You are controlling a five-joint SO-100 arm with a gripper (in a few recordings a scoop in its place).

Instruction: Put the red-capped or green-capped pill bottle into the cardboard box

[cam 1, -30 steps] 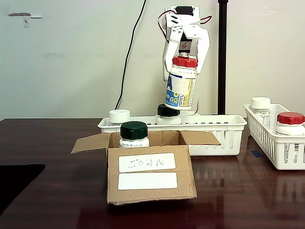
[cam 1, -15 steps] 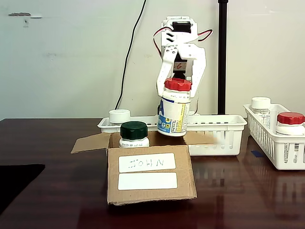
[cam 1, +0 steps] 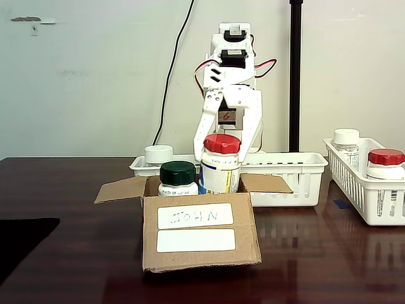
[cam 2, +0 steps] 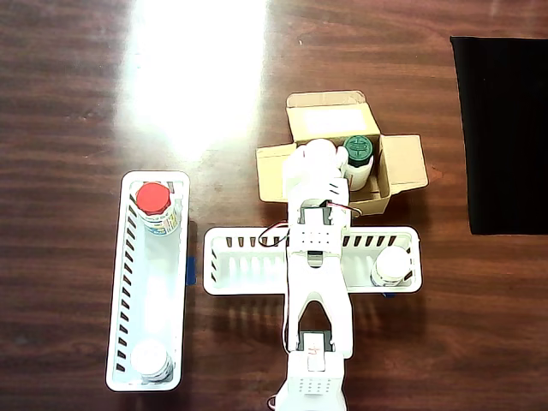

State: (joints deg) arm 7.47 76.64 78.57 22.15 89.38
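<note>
Now the gripper [cam 1: 223,140] clasps the pill bottle [cam 1: 219,166] by its red cap, its body partly inside the cardboard box [cam 1: 199,231] beside a green-capped bottle [cam 1: 178,178]. Placing is under way; next, I judge, it should lower a little further and release.

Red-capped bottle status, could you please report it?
Gripper shut on pill bottle. Bottle upright, partly down inside the cardboard box. Green-capped bottle close beside it; nothing blocking.

One camera stands low at the table's near edge, facing the labelled front of the small brown cardboard box [cam 1: 201,231] with the white arm behind. Another looks straight down; both share the box [cam 2: 402,163] and long white slotted plastic basket [cam 1: 288,174] [cam 2: 257,261].
</note>
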